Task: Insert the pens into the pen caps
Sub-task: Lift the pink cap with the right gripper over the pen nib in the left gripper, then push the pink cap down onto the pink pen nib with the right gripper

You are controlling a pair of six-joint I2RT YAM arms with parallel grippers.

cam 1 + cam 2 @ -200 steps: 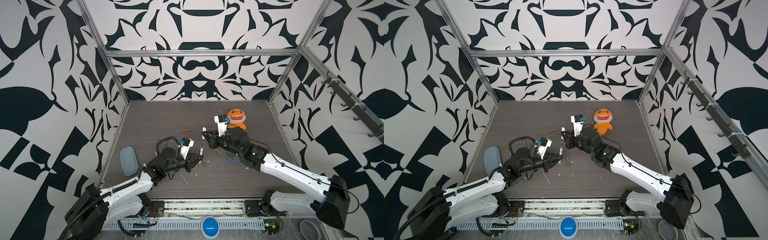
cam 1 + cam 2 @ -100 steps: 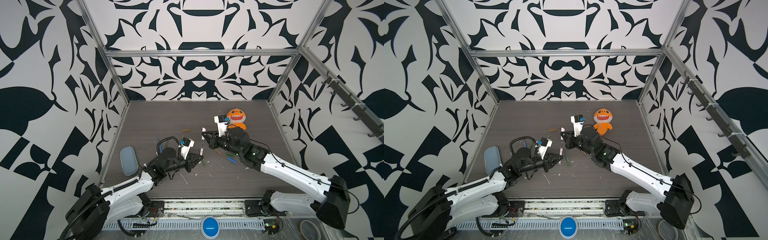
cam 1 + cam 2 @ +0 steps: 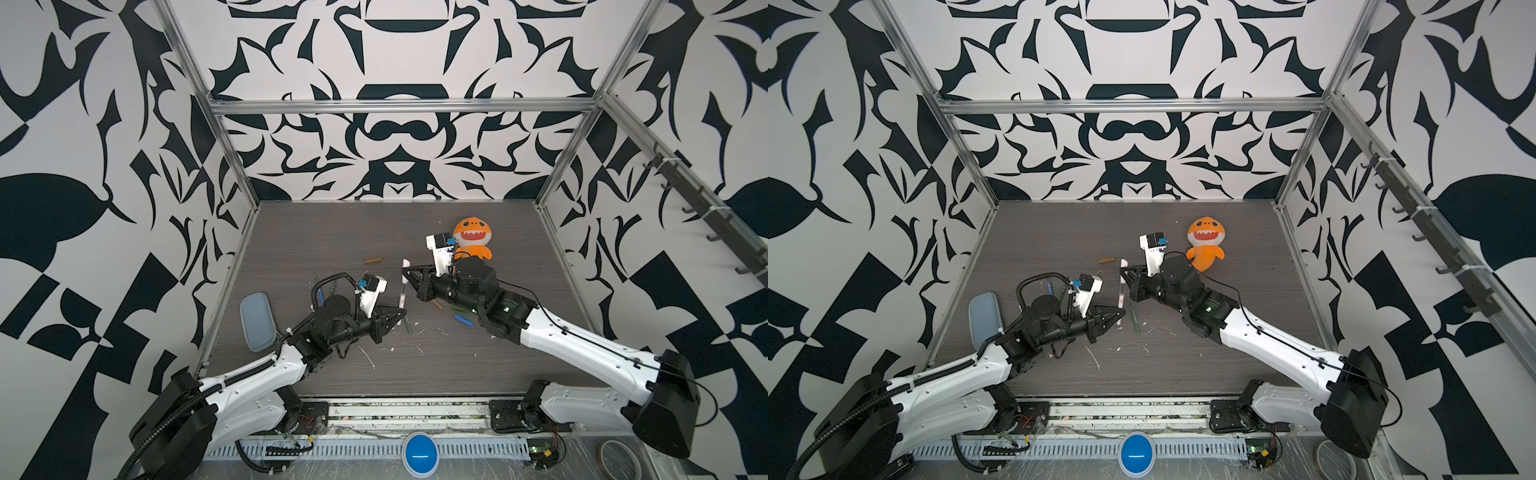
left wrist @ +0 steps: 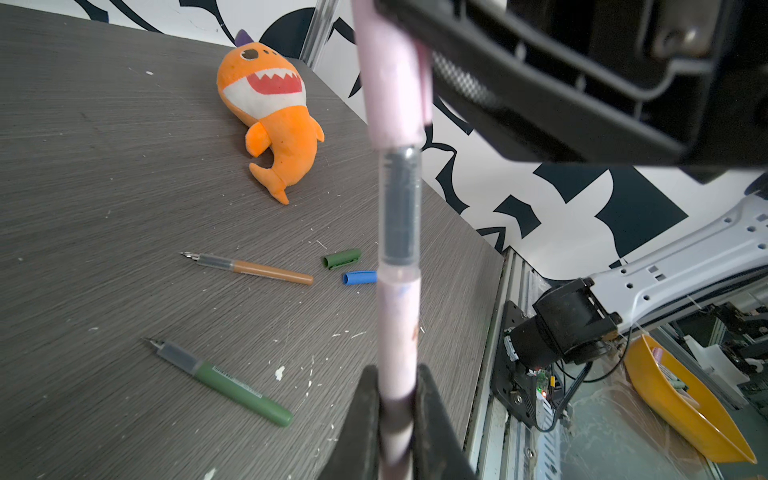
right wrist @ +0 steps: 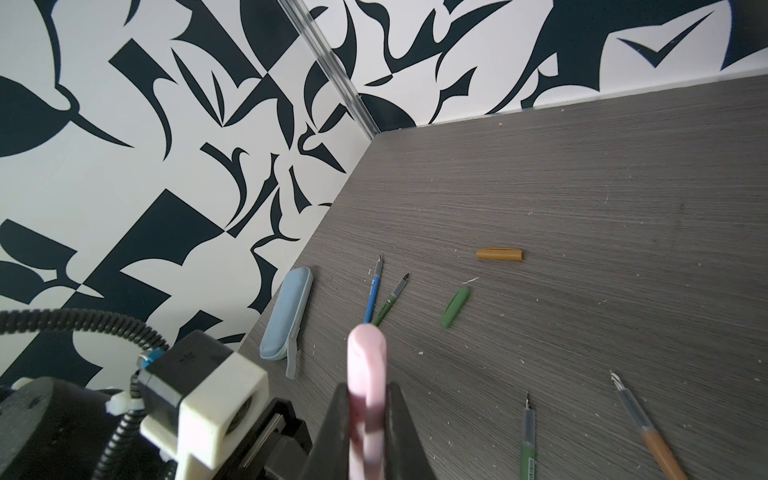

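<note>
Five pens and five caps were in view. The left gripper [image 4: 397, 386] was clamped on the pink pen [image 4: 397, 328], raised above the table [image 4: 104, 166]. The right gripper [image 5: 368, 399] pinched the pink cap [image 4: 390, 83], which sat over that pen's tip. Four pens lay loose on the table: an orange-brown pen [image 4: 253, 269], a green pen [image 4: 232, 384], a second green pen [image 5: 390, 299] and a blue pen [image 5: 372, 297]. Four caps lay loose too: a green cap [image 4: 341, 258], a second green cap [image 5: 455, 307], a blue cap [image 4: 359, 277] and a mustard cap [image 5: 498, 254].

— What's that at the back of my bench [image 3: 332, 232]?
— An orange shark plush [image 3: 472, 239], lying face up toward the far right.
— And over on my left?
— A pale blue pouch [image 3: 257, 321], flat beside the left wall, with white scraps [image 3: 368, 357] dotting the dark woodgrain nearer the front. Black-and-white patterned walls [image 3: 395, 158] stand all around.
</note>
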